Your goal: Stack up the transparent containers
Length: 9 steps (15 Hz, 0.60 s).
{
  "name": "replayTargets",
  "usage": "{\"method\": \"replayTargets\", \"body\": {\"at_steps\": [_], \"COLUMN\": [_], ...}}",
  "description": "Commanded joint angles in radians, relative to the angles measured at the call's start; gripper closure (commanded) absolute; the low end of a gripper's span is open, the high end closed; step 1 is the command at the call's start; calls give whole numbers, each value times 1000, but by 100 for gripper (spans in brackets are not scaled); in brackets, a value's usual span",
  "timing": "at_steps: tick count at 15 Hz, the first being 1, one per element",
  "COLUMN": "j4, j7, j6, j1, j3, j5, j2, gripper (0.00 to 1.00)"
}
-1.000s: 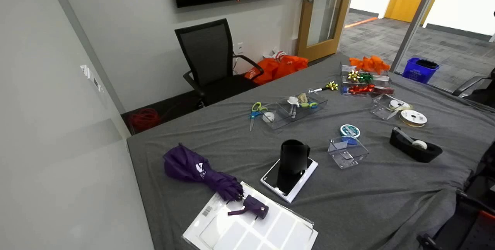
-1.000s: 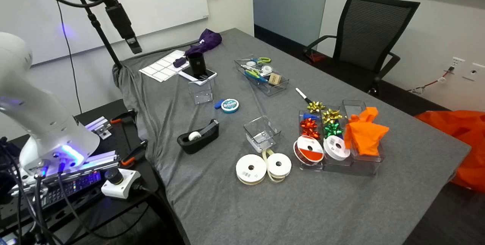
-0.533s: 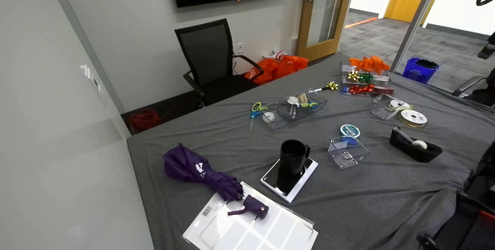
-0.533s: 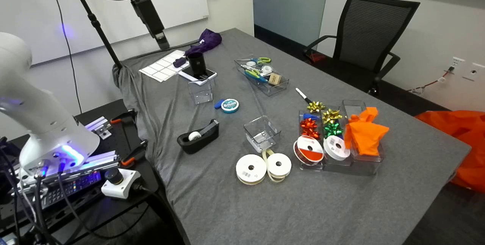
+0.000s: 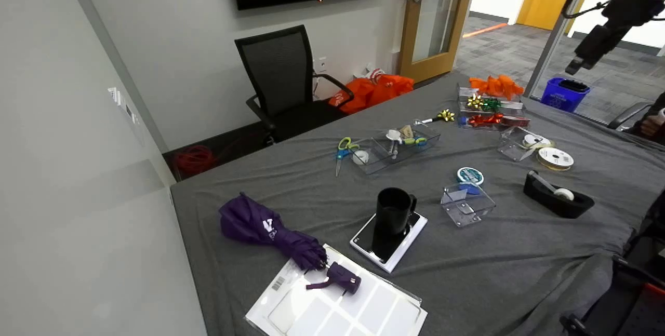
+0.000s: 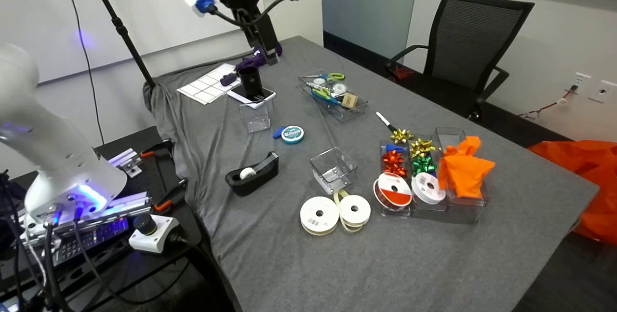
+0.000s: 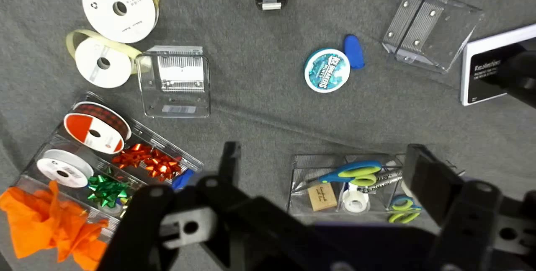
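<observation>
A: so where can the first tub (image 7: 180,101) be found?

B: it's seen in the upper left of the wrist view, set upright just beside a spool (image 7: 98,75).

A: and the second tub (image 7: 448,32)?

B: that one's placed in the upper right, just beside a box (image 7: 481,82). A mint tin (image 7: 327,70) is set between the two, so they're well apart. A black mug (image 5: 393,211) is seen standing on the box in both exterior views.

A: cool, how's the gripper (image 7: 325,156) held?

B: fingers (image 7: 431,181) are spread wide, low in the wrist frame, with a tray (image 7: 310,163) and scissors (image 7: 340,174) framed between them. In both exterior views it's held up high in the picture, well apart from either tub.
</observation>
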Motion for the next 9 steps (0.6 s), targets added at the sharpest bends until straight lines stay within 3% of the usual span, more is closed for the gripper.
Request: {"method": "replayTargets", "body": {"at_steps": [1, 6, 7, 9], "j4": [138, 244, 188, 220], "j7": [-40, 57, 33, 47], "j6": [-16, 59, 30, 49], "j1": [-35, -99, -100, -117], "j3": [14, 44, 60, 66], "j5": [69, -11, 11, -2], "j2": [168, 318, 254, 298], "gripper": [0, 0, 0, 0]}}
